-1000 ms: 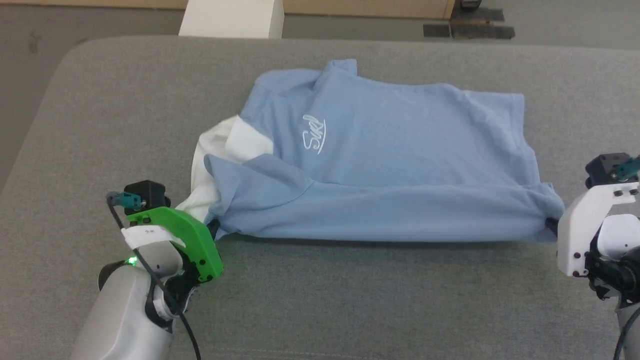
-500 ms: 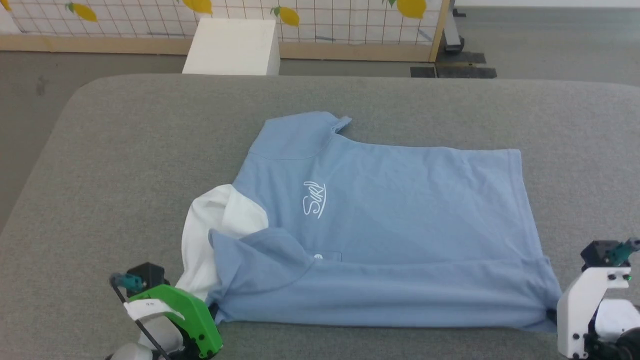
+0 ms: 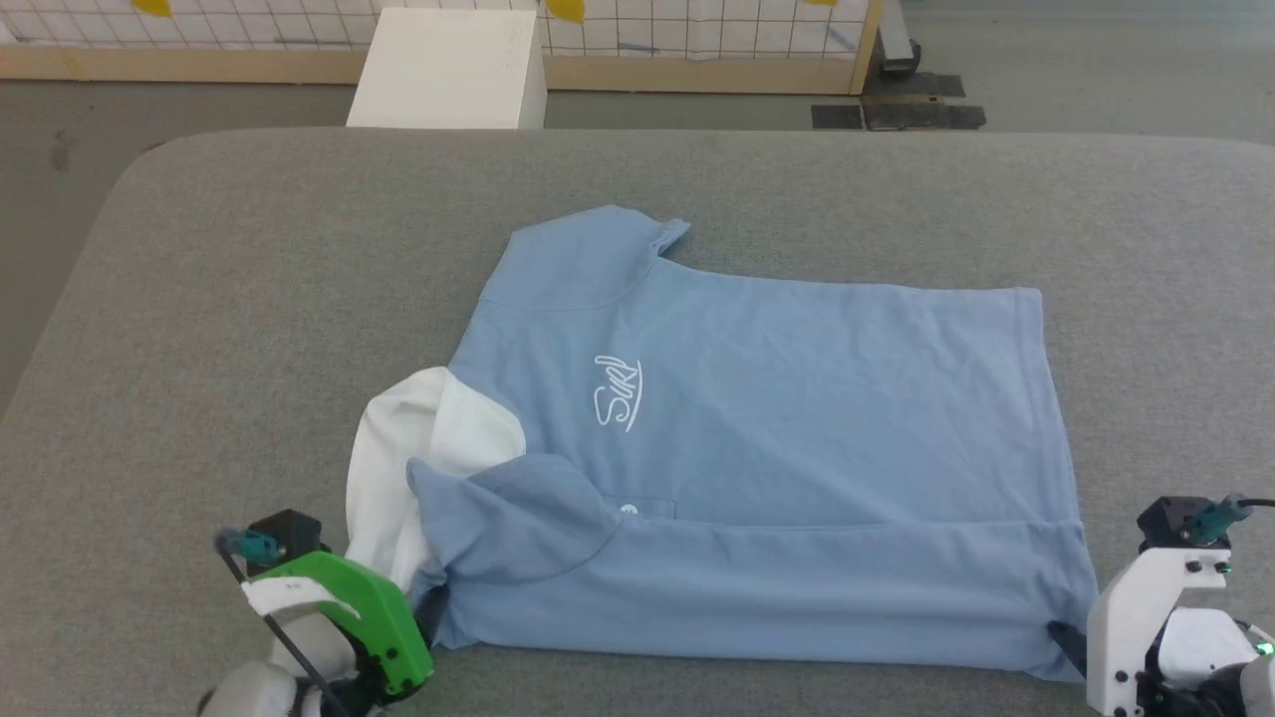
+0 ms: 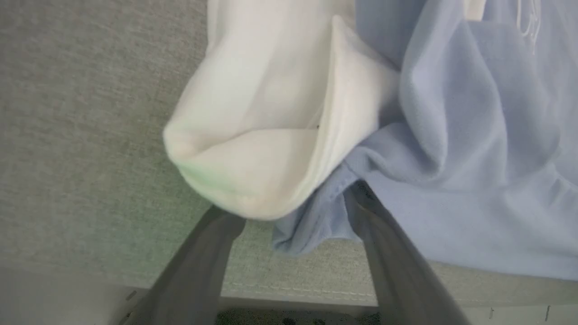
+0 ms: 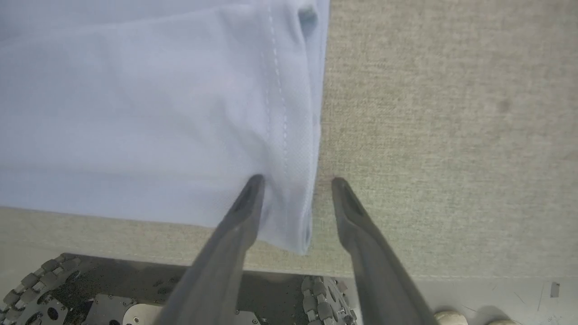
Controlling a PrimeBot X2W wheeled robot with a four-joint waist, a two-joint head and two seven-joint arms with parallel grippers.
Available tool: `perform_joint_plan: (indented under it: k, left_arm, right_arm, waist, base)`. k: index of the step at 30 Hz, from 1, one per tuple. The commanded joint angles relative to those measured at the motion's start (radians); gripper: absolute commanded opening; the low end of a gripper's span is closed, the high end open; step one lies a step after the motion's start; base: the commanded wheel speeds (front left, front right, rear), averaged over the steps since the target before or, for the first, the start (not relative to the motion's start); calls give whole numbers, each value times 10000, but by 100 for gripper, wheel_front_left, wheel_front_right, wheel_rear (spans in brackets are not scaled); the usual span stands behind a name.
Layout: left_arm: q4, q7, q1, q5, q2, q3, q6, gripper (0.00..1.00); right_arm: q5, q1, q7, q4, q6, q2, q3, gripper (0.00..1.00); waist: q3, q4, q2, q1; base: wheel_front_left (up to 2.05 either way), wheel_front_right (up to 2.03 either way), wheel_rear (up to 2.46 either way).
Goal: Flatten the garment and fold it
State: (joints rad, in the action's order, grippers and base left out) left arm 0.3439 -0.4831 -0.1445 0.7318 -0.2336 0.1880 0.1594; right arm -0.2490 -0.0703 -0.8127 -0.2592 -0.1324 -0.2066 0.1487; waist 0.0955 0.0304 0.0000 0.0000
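At the near edge the left gripper (image 4: 293, 207) stood with its fingers wide apart, a bunched blue corner of the shirt (image 3: 797, 418) loose between them. The right gripper (image 5: 293, 180) was narrower but also parted, straddling the hem corner without clamping it. The shirt lay across the grey pad (image 3: 249, 299), its near strip doubled over and the collar (image 3: 398, 468) rumpled at near left. I'd worry a pinch there might catch one layer only, or drag the near edge off the pad. Beyond stood a white box (image 3: 448, 70).
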Motion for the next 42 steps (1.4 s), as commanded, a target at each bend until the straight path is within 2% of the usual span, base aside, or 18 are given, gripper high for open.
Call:
perform_joint_plan:
  k: [1,8,13,16,22,25,28,32,38,42]
  left_arm:
    - [51,-130,-69,-22,-302,-57,57,100]
    - [-1717,-711,-426,-157,-1086,-344,414,100]
    - [-2677,-492,-945,-432,-1193,-420,630,100]
    - [-2901,468,-1336,-722,-1033,-319,285,100]
    - [-2307,3090,-1746,-1224,-675,0,-1005,100]
    - [-1707,4295,-1955,-1539,-516,115,-1370,100]
    - [-1061,5022,-2350,-1733,-359,267,-1649,100]
    - [-36,5397,-3574,-1879,-115,525,-2017,100]
    - [1640,5635,-6563,-2250,152,738,-2215,100]
    - [2840,5169,-8418,-2494,188,1042,-2376,100]
  right_arm:
    - [-121,-200,87,32,17,-73,-13,100]
    - [-781,-636,185,1205,17,-500,410,100]
    - [-704,-1284,920,2077,17,-464,1071,100]
    - [-573,-1576,1586,2340,17,-279,1290,100]
    - [-393,-1902,2973,2300,17,55,1413,100]
    - [-404,-1973,3369,2164,17,172,1373,100]
    - [-404,-2089,3571,2092,17,186,1344,100]
    - [-422,-2375,3630,2174,17,165,1296,100]
    - [-504,-3061,3628,2501,17,222,889,100]
    - [-579,-3456,3721,2620,17,297,577,100]
  waist:
    - [-128,-47,0,0]
    - [-577,-96,0,0]
    - [-726,-105,0,0]
    - [-703,-121,0,0]
    - [-366,-207,0,0]
    - [-64,-224,0,0]
    - [290,-211,0,0]
    - [1042,-185,0,0]
    - [2560,-458,0,0]
    - [3424,-855,0,0]
  base:
    - [0,0,0]
    - [0,0,0]
    - [0,0,0]
    - [0,0,0]
    - [0,0,0]
    - [0,0,0]
    - [0,0,0]
    - [0,0,0]
    - [0,0,0]
    - [0,0,0]
